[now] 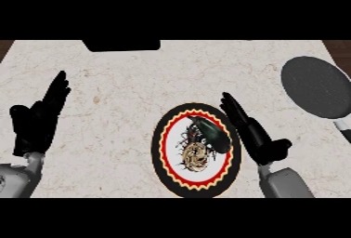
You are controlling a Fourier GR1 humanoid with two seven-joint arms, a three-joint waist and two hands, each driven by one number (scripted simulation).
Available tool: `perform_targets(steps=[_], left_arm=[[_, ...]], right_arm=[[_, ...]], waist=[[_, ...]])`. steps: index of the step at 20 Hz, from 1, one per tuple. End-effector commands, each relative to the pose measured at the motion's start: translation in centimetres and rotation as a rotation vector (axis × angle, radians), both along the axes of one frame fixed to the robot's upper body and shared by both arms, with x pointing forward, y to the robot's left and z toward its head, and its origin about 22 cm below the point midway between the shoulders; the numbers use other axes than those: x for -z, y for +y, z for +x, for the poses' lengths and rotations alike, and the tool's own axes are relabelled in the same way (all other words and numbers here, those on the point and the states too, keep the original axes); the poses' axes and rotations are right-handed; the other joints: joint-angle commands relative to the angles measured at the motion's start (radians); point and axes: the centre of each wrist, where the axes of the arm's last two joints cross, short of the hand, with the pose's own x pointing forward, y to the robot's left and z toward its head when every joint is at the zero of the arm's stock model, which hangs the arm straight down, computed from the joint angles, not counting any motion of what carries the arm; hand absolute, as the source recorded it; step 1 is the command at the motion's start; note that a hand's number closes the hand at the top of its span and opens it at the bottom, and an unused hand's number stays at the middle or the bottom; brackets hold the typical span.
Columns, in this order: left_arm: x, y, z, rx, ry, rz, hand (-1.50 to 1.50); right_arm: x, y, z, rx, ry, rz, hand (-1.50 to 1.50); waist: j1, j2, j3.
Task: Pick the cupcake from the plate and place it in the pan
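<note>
Left hand resting at left edge, fingers straight, holding nothing. Right hand spread flat, just beside plate rim, not yet on cupcake. Cupcake lying tilted on plate, dark top toward right hand. Best to swing in, curl around wrapper, lift straight. Pan far right, well apart.

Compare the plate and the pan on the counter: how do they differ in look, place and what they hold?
The plate is white inside with a red, yellow and black patterned rim; the pan is plain dark grey. The plate lies near the counter's front middle, just beside the right hand; the pan lies at the far right, apart from both hands. The plate carries the dark cupcake; the pan holds nothing. Both are round and lie flat on the counter.
</note>
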Motion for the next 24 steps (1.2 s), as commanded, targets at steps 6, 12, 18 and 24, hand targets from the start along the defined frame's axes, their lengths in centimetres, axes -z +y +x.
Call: perform_targets(steps=[6,12,18,24], left_arm=[[-0.6,-1.0,1.1,-0.001,-0.070,-0.198,0.00],[0.3,1.7,-0.4,-0.016,-0.004,-0.259,0.00],[1.3,-0.9,0.1,-0.003,-0.019,-0.294,0.00],[1.6,-0.6,-0.3,0.032,-0.012,-0.265,0.00]], right_arm=[[-12.7,1.6,5.7,-0.262,-0.317,0.169,1.50],[-7.6,-6.9,-1.1,-0.040,-0.424,-0.365,-1.50],[-10.6,-11.7,-2.4,-0.074,-0.465,-0.569,-1.50],[-15.3,-7.8,-0.2,-0.140,-0.503,-0.698,-1.50]], waist=[[0.054,-0.037,-0.007],[0.003,-0.047,-0.007],[0.014,-0.038,-0.006],[0.037,-0.036,-0.007]])
